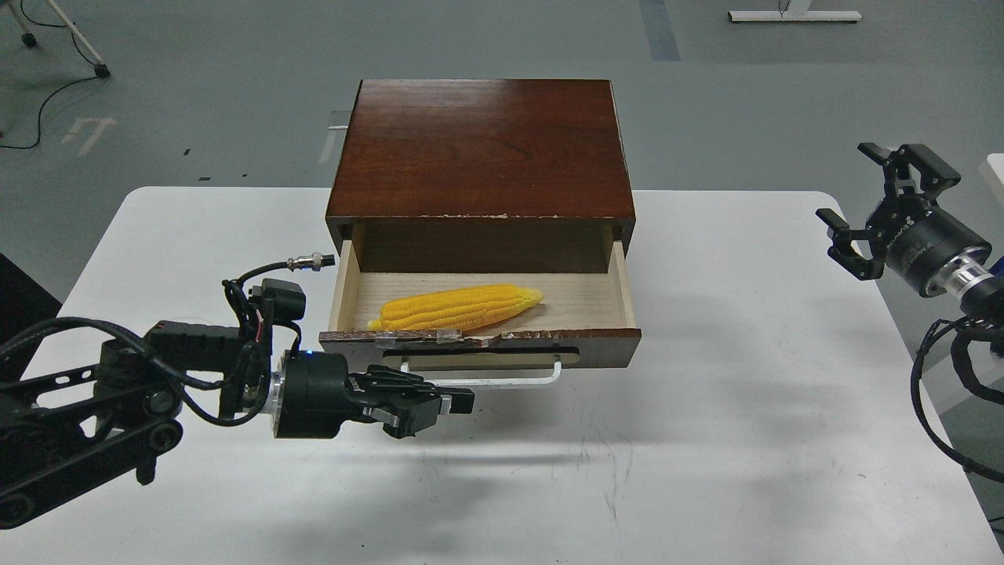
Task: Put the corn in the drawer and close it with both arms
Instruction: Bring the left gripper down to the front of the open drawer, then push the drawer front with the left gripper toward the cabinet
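The bright-yellow corn (459, 308) lies lengthwise inside the open drawer (604, 348), towards its left and front. The drawer is pulled out of the dark wooden cabinet (482, 145); its white bar handle (510, 382) faces me. My left gripper (464, 400) is shut and empty, pointing right, well above the table just in front of the drawer front, with its tip by the left part of the handle. My right gripper (851, 184) is open and empty, held up beyond the table's right edge, well away from the drawer.
The cabinet stands at the middle back of the white table (706, 439). A loose cable connector (310, 261) of my left arm sits close to the drawer's left side. Grey floor lies beyond the table, with a stand base (792, 16) far back.
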You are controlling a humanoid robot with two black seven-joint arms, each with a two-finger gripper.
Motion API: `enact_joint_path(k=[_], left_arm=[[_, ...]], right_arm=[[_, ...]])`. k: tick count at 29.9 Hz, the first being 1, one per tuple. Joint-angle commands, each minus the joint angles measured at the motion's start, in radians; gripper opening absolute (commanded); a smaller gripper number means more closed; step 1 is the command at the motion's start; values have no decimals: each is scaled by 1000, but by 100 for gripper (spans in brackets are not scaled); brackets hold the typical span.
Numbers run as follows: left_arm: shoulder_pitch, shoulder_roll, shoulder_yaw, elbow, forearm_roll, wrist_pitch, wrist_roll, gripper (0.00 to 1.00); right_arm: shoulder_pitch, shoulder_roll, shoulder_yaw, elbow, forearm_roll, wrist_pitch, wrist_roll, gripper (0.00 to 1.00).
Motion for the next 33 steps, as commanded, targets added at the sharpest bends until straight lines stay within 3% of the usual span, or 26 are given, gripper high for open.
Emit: enact_joint_path(k=[1,22,33], left_arm=[[5,13,2,0,0,-5,0,0],[-2,-18,0,89,-7,0,0,0],[-4,99,11,-12,-3,-6,0,0]], right_arm=[[0,2,0,-3,0,-1,0,97],[-4,18,-5,-24,0,-15,0,97],[-4,23,-6,-39,-3,-15,0,97]])
